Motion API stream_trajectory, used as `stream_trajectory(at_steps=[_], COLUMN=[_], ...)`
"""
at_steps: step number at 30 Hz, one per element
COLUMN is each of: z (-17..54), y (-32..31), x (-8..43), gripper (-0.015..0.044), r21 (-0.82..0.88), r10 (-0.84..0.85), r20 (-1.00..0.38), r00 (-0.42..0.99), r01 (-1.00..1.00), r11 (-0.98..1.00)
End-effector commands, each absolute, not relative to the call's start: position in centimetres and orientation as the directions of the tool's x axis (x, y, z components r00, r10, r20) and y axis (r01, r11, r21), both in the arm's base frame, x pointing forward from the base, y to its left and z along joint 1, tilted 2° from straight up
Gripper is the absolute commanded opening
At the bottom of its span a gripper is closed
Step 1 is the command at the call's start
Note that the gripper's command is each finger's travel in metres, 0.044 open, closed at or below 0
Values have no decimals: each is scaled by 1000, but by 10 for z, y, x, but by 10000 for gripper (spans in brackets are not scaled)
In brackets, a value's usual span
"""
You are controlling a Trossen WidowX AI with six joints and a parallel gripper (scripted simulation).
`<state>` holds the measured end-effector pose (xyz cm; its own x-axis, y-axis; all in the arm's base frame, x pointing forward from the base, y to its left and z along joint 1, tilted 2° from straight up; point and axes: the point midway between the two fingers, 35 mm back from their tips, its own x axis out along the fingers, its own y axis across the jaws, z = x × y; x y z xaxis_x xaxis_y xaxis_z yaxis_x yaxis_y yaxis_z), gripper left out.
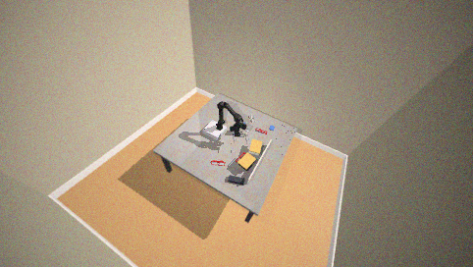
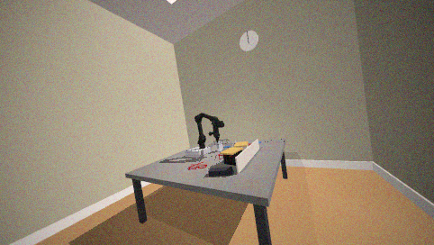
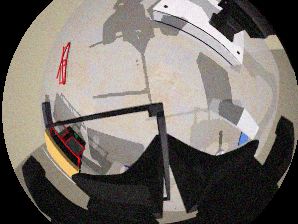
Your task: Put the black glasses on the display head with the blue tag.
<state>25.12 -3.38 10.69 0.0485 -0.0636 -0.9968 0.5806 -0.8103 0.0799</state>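
The black glasses [image 3: 161, 125] are in the wrist view, with one long thin bar reaching left and another running down between the fingers. My gripper [image 1: 237, 134] [image 2: 218, 140] [image 3: 161, 138] is shut on the black glasses and holds them above the table. A white block with a blue patch [image 3: 243, 138] stands right of the fingers in the wrist view; it seems to belong to the blue-tagged display head, whose face I cannot make out. The other head cannot be told apart in the top and exterior views. The fingers hide part of the glasses.
Red glasses [image 1: 218, 163] [image 2: 197, 166] [image 3: 64, 64] lie on the table [image 1: 183, 156], and a second red pair [image 1: 261, 131] lies farther back. Yellow-topped boxes [image 1: 246, 161] [image 2: 232, 151] stand by a long white wall [image 2: 248, 156]. A dark case [image 1: 236, 181] [image 2: 221, 169] and a small blue object [image 1: 272, 128] are also there.
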Motion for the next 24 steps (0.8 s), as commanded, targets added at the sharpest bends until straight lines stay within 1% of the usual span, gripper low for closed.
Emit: stream_trajectory(at_steps=[1,12,24], z=[112,124,137], y=[-23,7,34], x=[247,237,222], gripper=[0,0,0], r21=[123,231,348], r10=[-103,-183,-236], r20=[-992,-972,-937], r00=[68,145,258], r01=[613,700,762], r11=[-780,-675,-547])
